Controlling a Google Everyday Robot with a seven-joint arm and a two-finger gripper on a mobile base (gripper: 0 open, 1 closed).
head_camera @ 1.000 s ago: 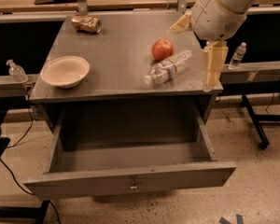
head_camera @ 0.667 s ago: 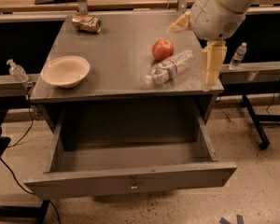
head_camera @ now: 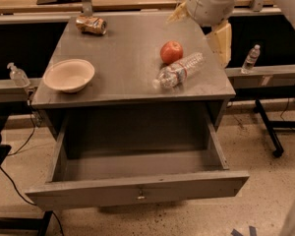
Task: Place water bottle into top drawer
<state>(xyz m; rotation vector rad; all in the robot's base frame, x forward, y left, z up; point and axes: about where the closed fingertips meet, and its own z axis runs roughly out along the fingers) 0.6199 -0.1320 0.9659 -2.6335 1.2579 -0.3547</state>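
The water bottle (head_camera: 179,70) lies on its side on the grey cabinet top (head_camera: 123,48), near the front right, cap toward the front left. A red apple (head_camera: 171,51) sits just behind it, touching or nearly so. The top drawer (head_camera: 137,167) is pulled wide open below, and nothing shows inside it; its knob (head_camera: 141,195) is at the front centre. My gripper (head_camera: 196,39) hangs above the cabinet's back right corner, behind and to the right of the bottle, open and empty. One yellowish finger (head_camera: 220,43) points down beside the right edge.
A cream bowl (head_camera: 69,75) sits at the left of the top, and a crushed can (head_camera: 91,25) at the back left. A small upright bottle (head_camera: 250,58) stands on the rail to the right, a pump dispenser (head_camera: 17,75) to the left. A desk runs behind.
My gripper has risen and pulled back a little; its right finger now ends higher beside the cabinet. The bottle, apple and drawer have not moved.
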